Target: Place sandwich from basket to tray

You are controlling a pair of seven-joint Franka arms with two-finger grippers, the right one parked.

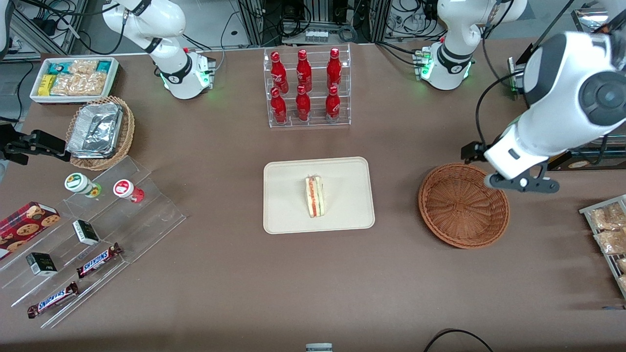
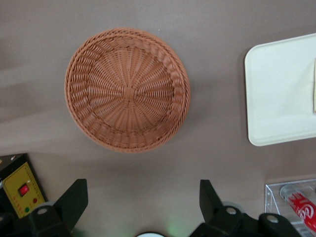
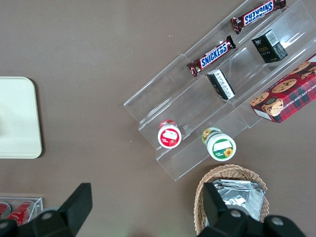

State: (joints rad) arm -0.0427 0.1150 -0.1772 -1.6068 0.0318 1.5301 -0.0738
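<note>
Sandwich (image 1: 314, 196) lay on the cream tray (image 1: 283, 215), standing on its edge. The gripper (image 2: 143, 202) hung above the wicker basket (image 1: 462, 205), its fingers (image 2: 74, 200) spread apart and holding nothing.

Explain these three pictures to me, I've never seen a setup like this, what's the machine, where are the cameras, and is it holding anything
These are two white robot arms at a brown table. One picture looks at the whole table from the front. The other two come from cameras on the arms' wrists, looking straight down.

The working arm's gripper, a claw with two fingers, hangs above the round reddish-brown basket. Its fingers are open and hold nothing. The basket is empty.

The sandwich, a pale wedge with red and green filling, lies on the cream tray in the middle of the table, so the move from basket to tray looks done.

Around them: a clear rack of red bottles, a stepped clear stand with chocolate bars and small boxes, and a tan wicker basket holding foil containers.
</note>
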